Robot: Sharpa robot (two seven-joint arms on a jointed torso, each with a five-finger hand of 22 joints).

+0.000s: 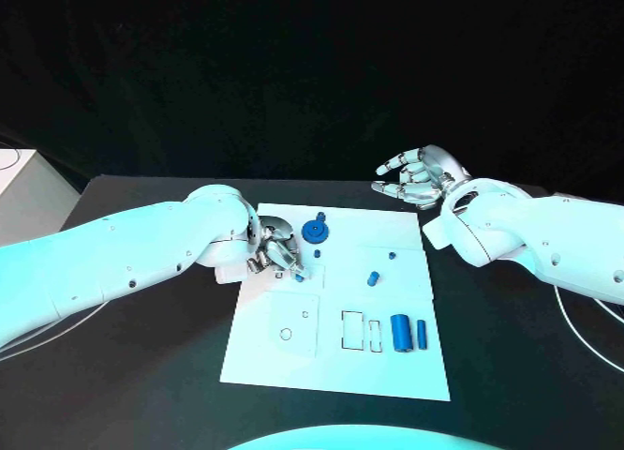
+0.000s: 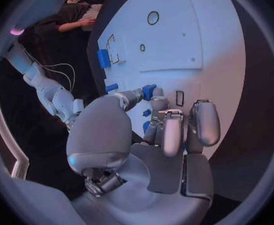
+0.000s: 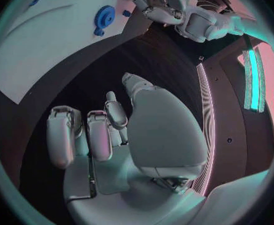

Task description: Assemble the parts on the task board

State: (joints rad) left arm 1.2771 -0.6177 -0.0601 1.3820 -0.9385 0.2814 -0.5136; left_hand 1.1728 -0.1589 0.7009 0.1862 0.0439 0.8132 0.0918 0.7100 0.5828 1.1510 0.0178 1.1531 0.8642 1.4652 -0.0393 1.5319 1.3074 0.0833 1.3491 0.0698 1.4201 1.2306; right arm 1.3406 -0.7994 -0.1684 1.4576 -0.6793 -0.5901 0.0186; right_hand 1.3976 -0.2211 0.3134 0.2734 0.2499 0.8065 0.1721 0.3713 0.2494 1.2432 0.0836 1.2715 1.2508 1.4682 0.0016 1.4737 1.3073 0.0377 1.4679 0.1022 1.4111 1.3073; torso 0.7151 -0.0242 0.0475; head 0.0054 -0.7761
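Note:
The white task board (image 1: 278, 361) lies mid-table. My left hand (image 1: 272, 247) hovers at its far left edge, fingers curled down, thumb and a finger closing on a small blue part (image 2: 149, 91). A blue gear (image 1: 315, 232) stands beside that hand; the right wrist view shows the gear (image 3: 104, 16) too. A small blue piece (image 1: 373, 277) lies mid-board. Two blue cylinders (image 1: 400, 333) lie near the right edge beside rectangular slots (image 1: 355, 330). My right hand (image 1: 418, 176) is raised past the board's far right corner, fingers apart and holding nothing.
A round hole (image 1: 287, 333) marks the board's near left quarter. A white box (image 1: 15, 192) stands at the table's far left. Black tabletop (image 1: 528, 375) surrounds the board. My left hand (image 3: 159, 5) appears beyond the gear in the right wrist view.

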